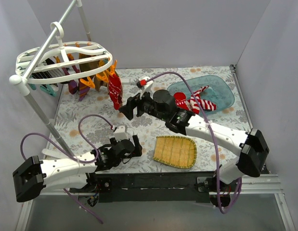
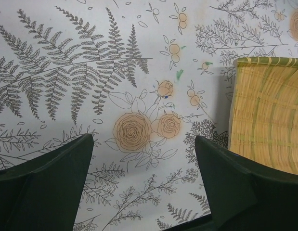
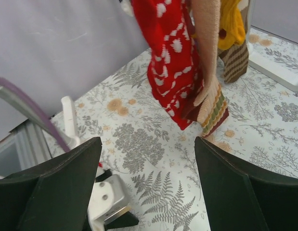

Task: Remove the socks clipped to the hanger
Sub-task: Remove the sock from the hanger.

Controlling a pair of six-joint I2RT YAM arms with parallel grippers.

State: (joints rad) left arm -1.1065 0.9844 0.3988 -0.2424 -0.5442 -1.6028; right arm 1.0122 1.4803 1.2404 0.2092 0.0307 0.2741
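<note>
The white oval hanger point(image 1: 62, 55) hangs from a pole at the back left. Its clips hold several socks: a red one with white marks point(image 1: 114, 89) at the near end, with orange, purple and brown ones behind it. My right gripper point(image 1: 128, 109) is open just right of the red sock's lower end and does not touch it. In the right wrist view the red sock point(image 3: 170, 57) and a beige striped sock point(image 3: 211, 96) hang ahead of the open gripper point(image 3: 146, 163). My left gripper point(image 1: 132, 147) is open low over the tablecloth; in its wrist view the gripper point(image 2: 144, 159) has nothing between its fingers.
A blue glass dish point(image 1: 206, 91) at the back right holds red-and-white striped socks point(image 1: 197, 102). A bamboo tray point(image 1: 175, 151) lies near the front, just right of the left gripper and visible as the bamboo tray point(image 2: 269, 110). The stand's slanted pole point(image 1: 40, 115) crosses the left side.
</note>
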